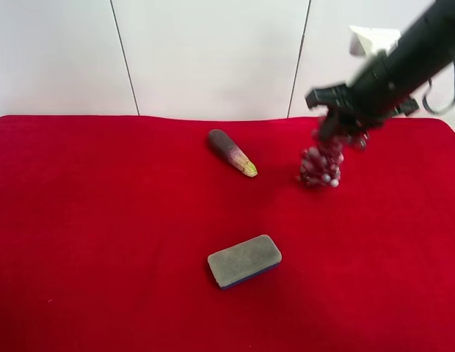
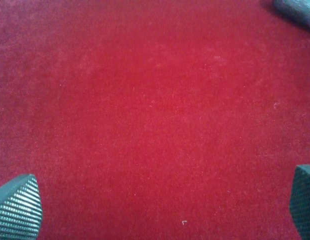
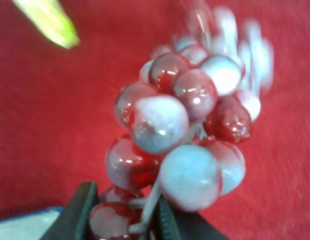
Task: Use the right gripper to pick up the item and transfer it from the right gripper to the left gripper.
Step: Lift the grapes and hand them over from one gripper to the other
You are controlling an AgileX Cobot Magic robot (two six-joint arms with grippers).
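Grape bunch (image 1: pixel 321 167) | hangs at 6 o'clock from right gripper (image 3: pixel 124 210), clamped on it | we log left gripper (image 2: pixel 161 200) splayed, empty

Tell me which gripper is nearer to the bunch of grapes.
Right. The right gripper is shut on the grapes at their stem; the left gripper hangs open over bare red cloth, with no grapes in its view.

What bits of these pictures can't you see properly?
1. Right wrist view: the far end of the grape bunch is blurred, and the frame edge cuts off the right gripper.
2. Left wrist view: a grey thing is cut by the corner; unidentifiable.
3. Exterior high view: the left gripper is outside the frame.
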